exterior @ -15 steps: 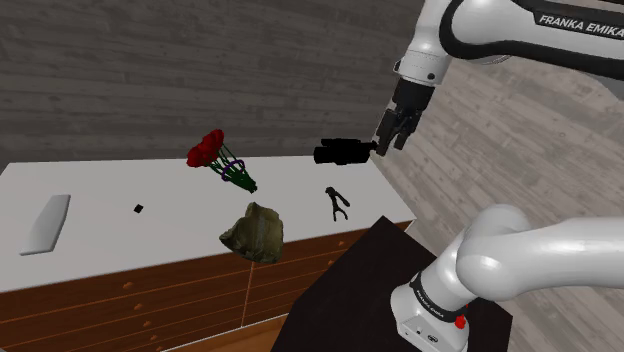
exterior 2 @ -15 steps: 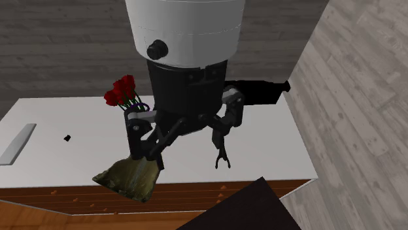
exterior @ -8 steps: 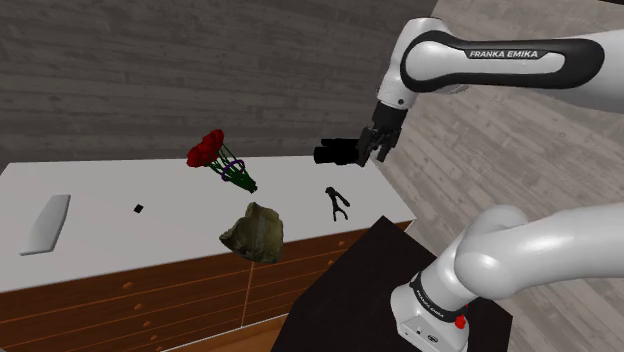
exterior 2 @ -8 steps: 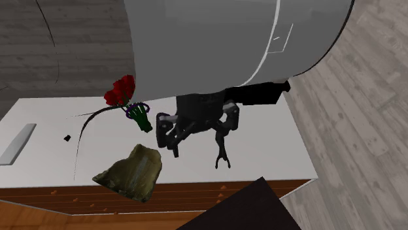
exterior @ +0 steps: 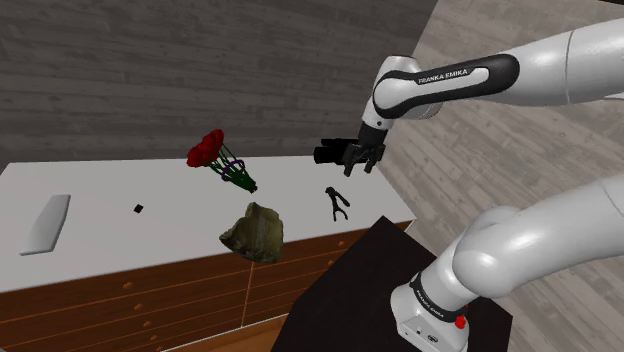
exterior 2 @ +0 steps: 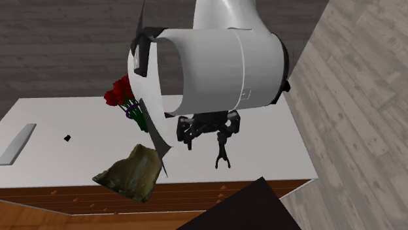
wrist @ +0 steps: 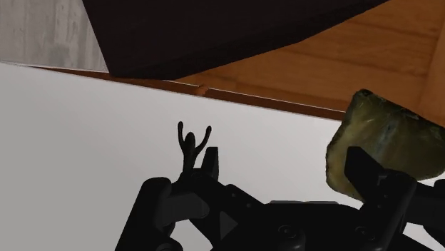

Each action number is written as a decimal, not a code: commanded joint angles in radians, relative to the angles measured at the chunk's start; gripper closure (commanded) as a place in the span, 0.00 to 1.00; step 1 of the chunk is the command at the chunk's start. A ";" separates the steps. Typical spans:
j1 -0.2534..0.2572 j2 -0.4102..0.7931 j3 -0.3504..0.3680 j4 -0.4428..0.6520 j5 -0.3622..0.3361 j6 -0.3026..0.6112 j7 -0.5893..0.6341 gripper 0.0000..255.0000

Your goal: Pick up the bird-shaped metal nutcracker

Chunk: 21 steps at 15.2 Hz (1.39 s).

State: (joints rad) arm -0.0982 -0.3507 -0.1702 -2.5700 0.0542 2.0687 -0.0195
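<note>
Shoulder view: shows a white counter (exterior: pixel 100 190) over wooden drawers, with the small black bird-shaped nutcracker (exterior: pixel 337 203) lying near the corner closest to the dark stand (exterior: pixel 340 285). Puts the black gripper (exterior: pixel 357 160) in the air above the nutcracker, apart from it and overlapping a black blocky object (exterior: pixel 328 152). Lists, toward that view's left, red roses (exterior: pixel 208 148), an olive-brown lump (exterior: pixel 255 232), a tiny black cube (exterior: pixel 138 208) and a flat grey slab (exterior: pixel 47 222). Second exterior view: sets the gripper (exterior 2: pixel 206 136) under a big white arm link (exterior 2: pixel 216 68), hovering over the nutcracker (exterior 2: pixel 222 157) without touching it, with the lump (exterior 2: pixel 131 173) at the counter's front edge. Wrist view: finds both fingers (wrist: pixel 210 160) standing wide apart, clasping nothing. Places the nutcracker (wrist: pixel 188 142) on the counter just beyond one finger, forked end toward the stand, and the lump (wrist: pixel 381 139) past the other.
</note>
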 commanded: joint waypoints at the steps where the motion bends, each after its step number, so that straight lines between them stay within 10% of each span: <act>1: -0.007 0.071 -0.015 0.003 0.008 0.072 -0.005 0.00; 21: -0.122 0.783 -0.038 0.252 0.301 0.503 -0.189 0.00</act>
State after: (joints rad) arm -0.2156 0.4172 -0.2128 -2.3232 0.3471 2.5620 -0.2025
